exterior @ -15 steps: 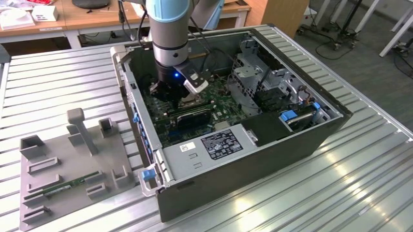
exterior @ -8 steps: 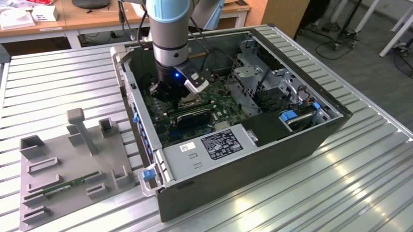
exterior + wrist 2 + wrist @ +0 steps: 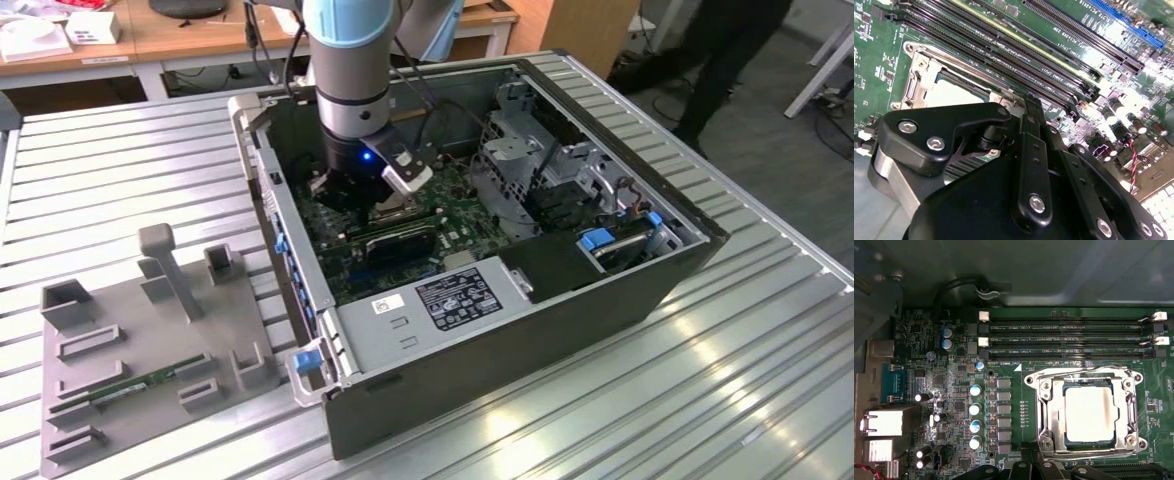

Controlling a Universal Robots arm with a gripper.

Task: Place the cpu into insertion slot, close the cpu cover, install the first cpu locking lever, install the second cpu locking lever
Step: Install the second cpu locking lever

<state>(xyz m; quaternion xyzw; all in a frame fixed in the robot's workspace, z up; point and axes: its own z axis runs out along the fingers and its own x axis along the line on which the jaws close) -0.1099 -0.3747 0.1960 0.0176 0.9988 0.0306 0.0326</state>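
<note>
An open dark computer case (image 3: pixel 534 290) lies on a ribbed metal table (image 3: pixel 747 380). The arm reaches straight down inside, its black gripper (image 3: pixel 1033 107) low over the green motherboard (image 3: pixel 954 390), fingers pressed together. The silvery square cpu (image 3: pixel 1090 413) sits in its socket, framed by the shiny cpu cover (image 3: pixel 1046 410) (closed flat).
</note>
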